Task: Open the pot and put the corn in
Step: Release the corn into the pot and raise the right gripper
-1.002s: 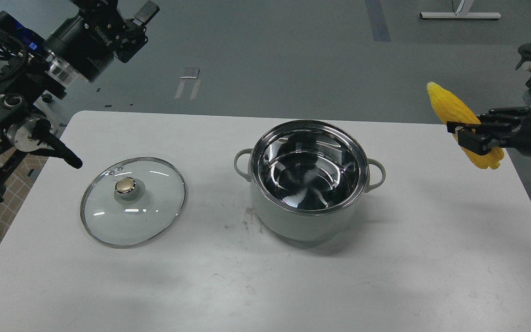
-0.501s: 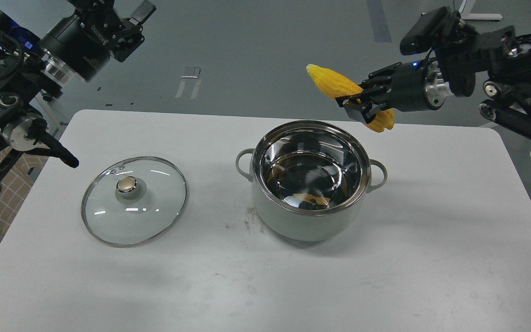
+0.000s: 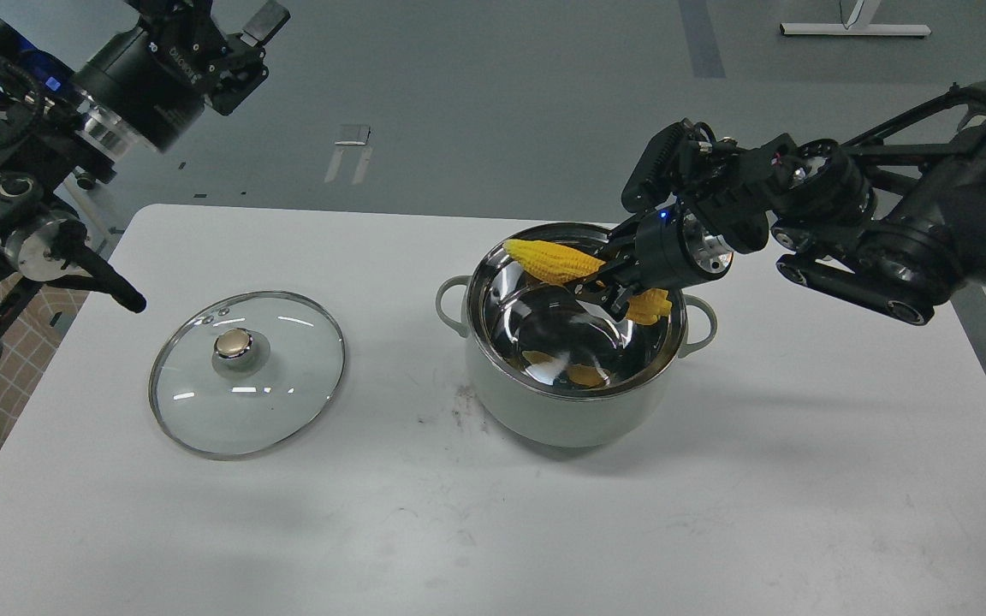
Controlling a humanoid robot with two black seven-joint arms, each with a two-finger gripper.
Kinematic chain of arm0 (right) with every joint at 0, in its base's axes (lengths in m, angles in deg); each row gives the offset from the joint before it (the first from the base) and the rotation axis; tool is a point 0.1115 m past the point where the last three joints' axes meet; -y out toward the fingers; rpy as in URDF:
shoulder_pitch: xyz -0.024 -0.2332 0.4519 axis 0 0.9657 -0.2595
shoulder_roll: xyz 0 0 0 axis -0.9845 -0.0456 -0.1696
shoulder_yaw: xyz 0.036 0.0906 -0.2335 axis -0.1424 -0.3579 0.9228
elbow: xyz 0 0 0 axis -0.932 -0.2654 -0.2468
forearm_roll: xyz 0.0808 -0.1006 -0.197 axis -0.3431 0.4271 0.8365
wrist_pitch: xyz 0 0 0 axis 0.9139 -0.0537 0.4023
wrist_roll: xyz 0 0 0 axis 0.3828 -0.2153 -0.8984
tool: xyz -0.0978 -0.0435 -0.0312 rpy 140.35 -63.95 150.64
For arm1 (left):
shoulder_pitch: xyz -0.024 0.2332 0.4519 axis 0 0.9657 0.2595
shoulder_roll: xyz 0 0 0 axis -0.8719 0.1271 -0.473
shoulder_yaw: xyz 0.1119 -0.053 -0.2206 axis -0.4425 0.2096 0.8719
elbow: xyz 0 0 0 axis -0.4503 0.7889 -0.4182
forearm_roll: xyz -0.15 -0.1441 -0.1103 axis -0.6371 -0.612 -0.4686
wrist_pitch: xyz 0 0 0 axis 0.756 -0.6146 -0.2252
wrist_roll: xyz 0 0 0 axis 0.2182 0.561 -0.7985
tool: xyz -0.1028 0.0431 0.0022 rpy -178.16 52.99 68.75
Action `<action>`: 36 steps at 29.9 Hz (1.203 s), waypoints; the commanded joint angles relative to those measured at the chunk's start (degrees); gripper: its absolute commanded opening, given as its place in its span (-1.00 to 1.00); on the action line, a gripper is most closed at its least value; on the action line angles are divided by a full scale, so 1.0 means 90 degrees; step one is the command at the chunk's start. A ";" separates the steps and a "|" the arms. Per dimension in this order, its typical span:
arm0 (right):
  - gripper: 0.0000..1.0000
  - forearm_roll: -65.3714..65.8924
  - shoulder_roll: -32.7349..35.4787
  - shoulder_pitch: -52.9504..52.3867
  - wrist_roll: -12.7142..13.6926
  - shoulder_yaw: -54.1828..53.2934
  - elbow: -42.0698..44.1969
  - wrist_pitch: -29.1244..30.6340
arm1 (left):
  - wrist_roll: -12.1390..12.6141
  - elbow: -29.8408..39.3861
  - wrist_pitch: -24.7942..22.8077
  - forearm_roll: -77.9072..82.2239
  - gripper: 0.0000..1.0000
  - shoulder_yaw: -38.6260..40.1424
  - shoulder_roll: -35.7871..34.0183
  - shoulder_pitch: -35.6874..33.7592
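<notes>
Right hand (image 3: 608, 291) is gripping the corn (image 3: 555, 261) near its thick end, holding it over the open pot (image 3: 574, 402) at frame center. The corn (bright yellow, bumpy kernels, tapered tip pointing left) is throwing yellow reflections on the steel interior. The glass lid (image 3: 246, 373) is lying flat on the tabletop (image 3: 493, 530), left of the pot. Left hand (image 3: 245, 38) is sitting at upper left; can't tell its finger state.
</notes>
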 commanded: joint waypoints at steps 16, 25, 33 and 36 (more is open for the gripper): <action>0.31 -0.0025 -0.0292 0.0328 0.0000 0.0033 0.0163 -0.0049 | 0.0000 0.0000 0.0010 -0.0010 0.95 0.0010 -0.0018 0.0020; 0.98 -0.0219 -0.0146 0.0202 0.0000 -0.0064 0.0163 -0.0058 | 0.0000 0.0000 0.0020 0.0000 0.95 0.0010 -0.0086 0.0020; 1.00 -0.2153 0.0537 -0.0502 0.0000 -0.1157 0.0329 -0.0126 | 0.0000 -0.0020 0.0030 0.0000 0.95 0.0010 -0.0008 0.0049; 1.00 -0.2690 0.0772 -0.0415 0.0000 -0.1860 0.0485 -0.0360 | 0.0000 -0.0039 0.0040 0.0000 0.95 0.0010 0.0012 0.0069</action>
